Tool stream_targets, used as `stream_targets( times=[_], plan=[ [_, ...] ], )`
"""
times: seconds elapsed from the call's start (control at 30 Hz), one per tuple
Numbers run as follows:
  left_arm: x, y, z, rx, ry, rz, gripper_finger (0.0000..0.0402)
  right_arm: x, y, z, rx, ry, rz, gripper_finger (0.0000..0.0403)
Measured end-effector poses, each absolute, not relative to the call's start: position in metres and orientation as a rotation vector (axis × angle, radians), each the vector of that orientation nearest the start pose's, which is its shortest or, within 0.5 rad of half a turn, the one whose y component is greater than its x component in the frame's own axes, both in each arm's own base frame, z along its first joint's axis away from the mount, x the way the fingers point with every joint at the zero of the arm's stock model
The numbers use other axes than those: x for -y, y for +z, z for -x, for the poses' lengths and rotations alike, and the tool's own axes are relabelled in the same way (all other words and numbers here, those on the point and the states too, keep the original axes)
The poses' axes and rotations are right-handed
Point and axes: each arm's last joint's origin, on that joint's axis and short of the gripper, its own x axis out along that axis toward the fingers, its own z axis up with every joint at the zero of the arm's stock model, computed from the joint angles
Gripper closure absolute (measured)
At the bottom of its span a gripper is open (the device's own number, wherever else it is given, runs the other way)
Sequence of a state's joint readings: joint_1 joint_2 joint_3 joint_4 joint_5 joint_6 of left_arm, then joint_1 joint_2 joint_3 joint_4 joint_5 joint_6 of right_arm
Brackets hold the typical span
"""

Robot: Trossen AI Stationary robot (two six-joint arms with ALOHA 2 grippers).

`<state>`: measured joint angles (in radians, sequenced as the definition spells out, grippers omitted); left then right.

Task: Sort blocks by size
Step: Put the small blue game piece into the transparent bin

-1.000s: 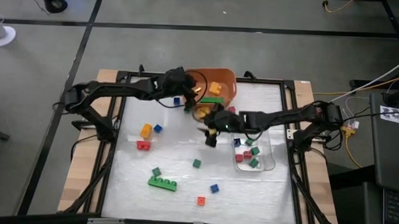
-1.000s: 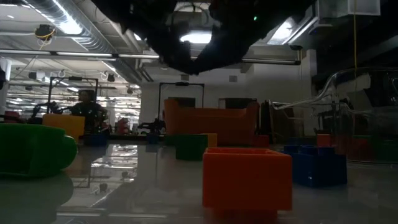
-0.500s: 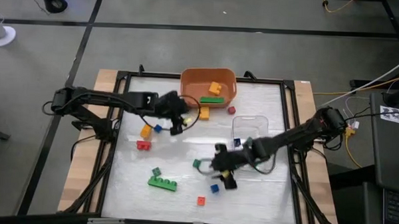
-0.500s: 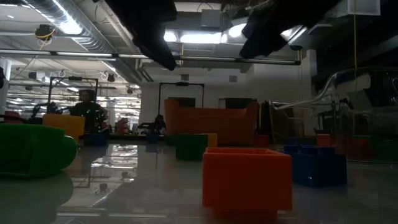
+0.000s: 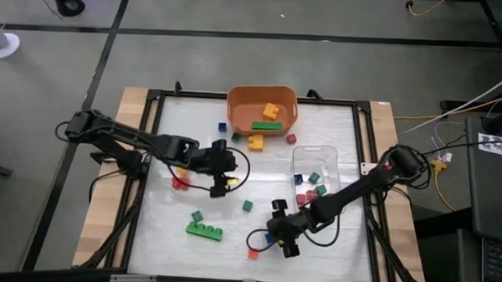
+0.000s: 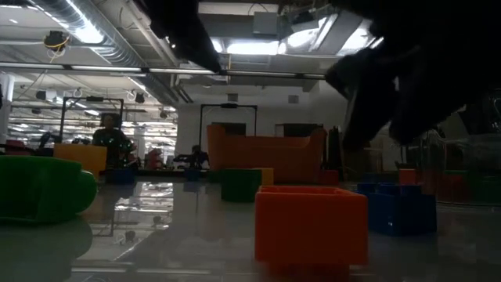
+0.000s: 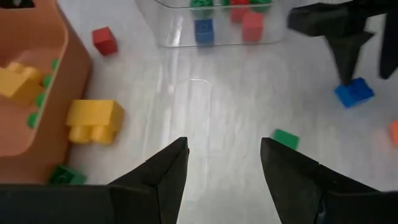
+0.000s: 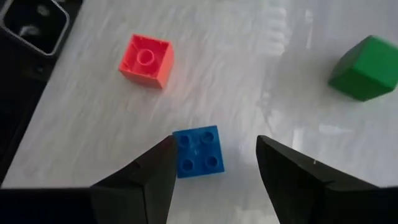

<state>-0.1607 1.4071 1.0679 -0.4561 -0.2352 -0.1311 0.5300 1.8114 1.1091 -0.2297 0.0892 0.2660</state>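
Note:
Small blocks lie scattered on the white table: a long green brick (image 5: 204, 231), a green cube (image 5: 247, 205), an orange-red cube (image 5: 252, 252), a red block (image 5: 180, 182) and a yellow block (image 5: 255, 142). My right gripper (image 8: 214, 165) is open near the table's front. It hangs over a blue block (image 8: 199, 151) that lies flat, studs up, between its fingers. Whether a finger touches the block, I cannot tell. My left gripper (image 7: 224, 165) is open above the table's middle with bare table between its fingers. The green cube (image 7: 286, 138) lies a little nearer the table's front.
An orange bin (image 5: 262, 110) with a yellow and a green brick stands at the far edge. A clear tray (image 5: 318, 181) holding several small cubes sits on the right. Near the bin lie a red cube (image 7: 104, 40) and a blue cube (image 5: 222, 127). A black frame (image 5: 363, 162) borders the table.
My left gripper has swung away from the orange bin toward the table's near edge, over the middle. My right gripper has gone from beside the tray toward the near edge and down, stopping over the blue block. Both have stayed open. No block has moved.

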Motion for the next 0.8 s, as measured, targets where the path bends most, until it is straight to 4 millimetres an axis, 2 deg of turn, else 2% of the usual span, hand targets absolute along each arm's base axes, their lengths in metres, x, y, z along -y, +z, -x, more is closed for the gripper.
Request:
stream_targets(
  times=[0.2,0.47,0.67,0.8],
  plan=[
    [0.051,0.271,-0.291,-0.770,0.103,-0.011,0.0214,-0.185,0.163,-0.318,-0.982,0.316,-0.018,0.0183],
    [0.054,0.270,-0.290,-0.770,0.094,-0.014,0.0214,-0.186,0.161,-0.318,-0.993,0.315,-0.051,0.0183],
    [0.054,0.270,-0.290,-0.768,0.094,-0.013,0.0214,-0.188,0.143,-0.323,-1.010,0.296,-0.034,0.0183],
    [0.053,0.261,-0.290,-0.765,0.094,-0.013,0.0214,-0.189,0.136,-0.324,-1.013,0.281,-0.024,0.0183]
  ],
)
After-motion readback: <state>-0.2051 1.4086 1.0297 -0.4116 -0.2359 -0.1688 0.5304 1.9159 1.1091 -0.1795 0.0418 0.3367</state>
